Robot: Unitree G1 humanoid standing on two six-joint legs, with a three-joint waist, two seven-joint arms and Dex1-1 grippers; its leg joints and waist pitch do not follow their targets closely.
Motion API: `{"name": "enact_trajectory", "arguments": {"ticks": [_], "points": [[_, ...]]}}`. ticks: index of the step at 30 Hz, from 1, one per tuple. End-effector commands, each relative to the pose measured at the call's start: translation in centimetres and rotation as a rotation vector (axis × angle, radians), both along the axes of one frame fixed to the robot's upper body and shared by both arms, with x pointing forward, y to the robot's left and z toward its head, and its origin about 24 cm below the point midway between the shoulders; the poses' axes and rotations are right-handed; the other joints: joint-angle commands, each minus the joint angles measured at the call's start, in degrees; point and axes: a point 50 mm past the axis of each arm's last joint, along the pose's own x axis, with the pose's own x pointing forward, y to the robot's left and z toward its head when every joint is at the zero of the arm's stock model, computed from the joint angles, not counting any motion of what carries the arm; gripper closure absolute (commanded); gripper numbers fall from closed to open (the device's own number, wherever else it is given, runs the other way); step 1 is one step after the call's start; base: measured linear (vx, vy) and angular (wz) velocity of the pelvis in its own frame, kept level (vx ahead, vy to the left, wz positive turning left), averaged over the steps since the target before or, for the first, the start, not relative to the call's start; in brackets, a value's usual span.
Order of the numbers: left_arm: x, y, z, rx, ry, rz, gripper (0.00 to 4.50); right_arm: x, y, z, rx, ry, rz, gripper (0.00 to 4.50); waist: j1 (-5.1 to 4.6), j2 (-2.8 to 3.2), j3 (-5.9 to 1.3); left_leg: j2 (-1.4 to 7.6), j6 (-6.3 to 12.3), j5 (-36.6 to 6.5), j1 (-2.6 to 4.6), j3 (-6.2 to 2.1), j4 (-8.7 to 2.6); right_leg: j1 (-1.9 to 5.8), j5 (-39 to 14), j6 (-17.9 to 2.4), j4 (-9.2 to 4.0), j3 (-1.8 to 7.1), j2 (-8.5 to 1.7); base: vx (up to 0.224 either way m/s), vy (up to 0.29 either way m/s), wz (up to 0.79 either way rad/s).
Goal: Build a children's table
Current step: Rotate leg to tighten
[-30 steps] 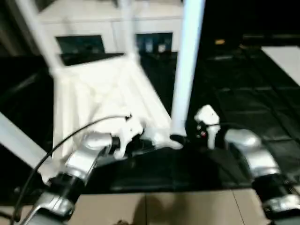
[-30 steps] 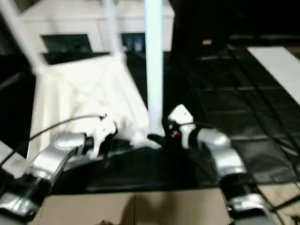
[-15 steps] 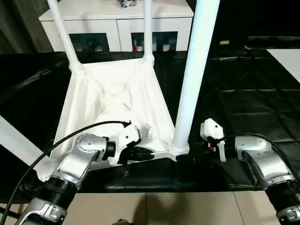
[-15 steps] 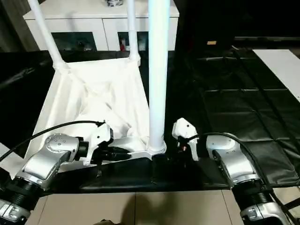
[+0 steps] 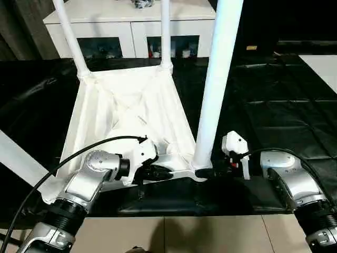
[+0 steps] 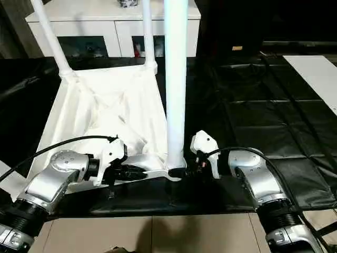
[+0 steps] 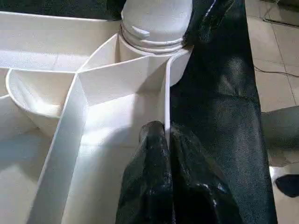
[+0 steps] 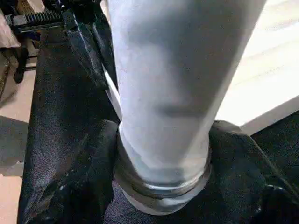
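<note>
Left gripper (image 7: 164, 140) jaws pinching table top (image 5: 126, 105) rim, right gripper (image 8: 161, 154) jaws around near leg (image 5: 216, 84) base

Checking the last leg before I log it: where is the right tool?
In the head views the right tool is at the base of the near right leg, one finger either side of it, at the tabletop's near corner socket on the black table.

Both arms reach in low from either side, grippers facing each other.
The left gripper (image 5: 167, 172) points right, its 2 black fingers (image 7: 156, 158) pinched onto a thin white rib. The right gripper (image 5: 206, 172) points left, its 2 fingers (image 8: 88, 186) set on either side of a white leg's base.
</note>
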Motion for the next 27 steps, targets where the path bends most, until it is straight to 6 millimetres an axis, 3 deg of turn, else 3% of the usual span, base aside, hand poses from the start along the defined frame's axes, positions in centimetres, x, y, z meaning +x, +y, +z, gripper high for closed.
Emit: {"name": "enact_trajectory", "arguments": {"ticks": [1, 7, 8, 12, 13, 19, 21, 22, 27], "points": [[0.1, -0.6, 1.3, -0.078, -0.035, -0.039, 4.50, 0.3, -0.1, 0.1, -0.019, -0.005, -0.006, 1.85, -0.22, -1.13, -3.79, 4.50, 3.85, -12.05, 1.45, -2.58, -4.11, 2.01, -11.89, -13.93, -4.19, 2.34, -3.65, 0.000, 0.000, 0.00], [0.7, -0.6, 1.1, -0.054, -0.058, 0.020, 4.50, 0.8, 0.2, -0.4, -0.012, -0.003, -0.094, 1.87, -0.39, -1.14, -3.76, 4.40, 3.53, -12.52, 1.48, -2.57, -4.11, 1.95, -12.25, -14.15, -4.27, 2.34, -3.65, 0.000, 0.000, 0.00], [1.5, -0.7, 1.0, -0.041, -0.091, 0.100, 4.50, 1.6, 0.4, -0.7, -0.019, -0.032, -0.206, 1.87, -0.53, -1.19, -3.71, 4.36, 3.25, -12.63, 1.38, -2.64, -4.16, 2.00, -13.02, -13.89, -4.29, 2.33, -3.63, 0.000, 0.000, 0.00], [2.8, -1.6, 1.1, -0.053, -0.148, 0.220, 4.50, 2.5, 1.6, -1.2, 0.009, -0.052, -0.369, 1.88, -1.54, -1.19, -3.50, 4.21, 1.00, -15.28, 1.66, -2.80, -4.46, 1.64, -16.47, -12.80, -4.80, 2.41, -3.60, 0.000, 0.000, 0.00], [3.0, -2.0, 1.2, -0.059, -0.155, 0.243, 4.50, 2.6, 2.2, -1.3, 0.027, -0.045, -0.400, 1.88, -1.89, -1.32, -3.73, 4.14, 0.66, -15.11, 1.48, -2.96, -4.46, 2.01, -16.22, -12.64, -4.61, 2.33, -3.71, 0.000, 0.000, 0.00], [4.6, -4.0, 1.1, -0.057, -0.156, 0.405, 4.50, 3.6, 4.5, -1.7, 0.056, -0.064, -0.597, 1.88, -2.05, -1.25, -3.96, 4.01, 2.47, -11.14, 1.41, -2.60, -4.06, 1.93, -10.75, -13.40, -4.35, 2.45, -3.57, 0.000, 0.000, 0.00], [5.3, -4.5, 1.1, -0.047, -0.163, 0.484, 4.50, 4.2, 4.9, -1.9, 0.030, -0.080, -0.703, 1.88, -2.23, -1.22, -4.02, 3.78, 2.09, -10.73, 1.41, -2.55, -3.97, 1.91, -10.91, -13.63, -4.36, 2.41, -3.52, 0.000, 0.000, 0.00], [5.4, -4.6, 1.1, -0.044, -0.166, 0.501, 4.50, 4.3, 5.0, -2.0, 0.023, -0.083, -0.725, 1.88, -2.07, -1.32, -4.14, 3.83, 2.23, -10.28, 1.42, -2.67, -3.94, 2.21, -10.38, -13.63, -4.34, 2.32, -3.68, 0.000, 0.000, 0.00], [6.8, -5.5, 1.2, -0.012, -0.207, 0.653, 4.50, 5.6, 6.3, -2.0, -0.047, -0.143, -0.934, 1.89, -2.25, -1.12, -4.20, 3.66, 3.29, -8.94, 1.37, -2.54, -3.81, 2.07, -8.46, -13.95, -4.33, 2.26, -3.52, 0.000, 0.000, 0.00]]}}
